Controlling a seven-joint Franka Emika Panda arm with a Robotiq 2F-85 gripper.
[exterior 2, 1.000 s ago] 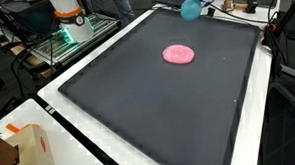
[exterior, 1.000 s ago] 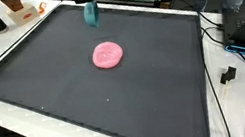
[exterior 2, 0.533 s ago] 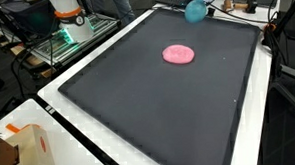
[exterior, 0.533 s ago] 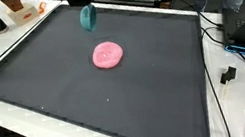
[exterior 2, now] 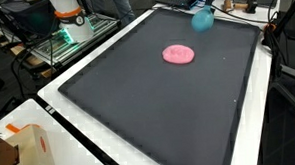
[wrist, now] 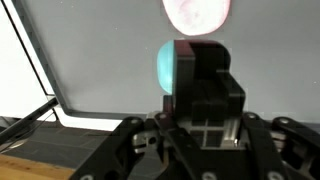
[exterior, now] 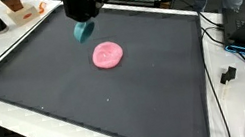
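Pinching a teal object between its fingers, the gripper hangs over the far part of the mat in an exterior view. The wrist view shows the teal object pressed against a dark finger; the other finger is hidden behind it. The object does not touch the mat. In an exterior view it shows blurred, near the mat's far corner. A pink disc lies flat near the middle of the mat, apart from the teal object, and also shows at the top edge of the wrist view. A white table borders the mat. A cardboard box stands on it at one corner, and cables trail beside another edge.
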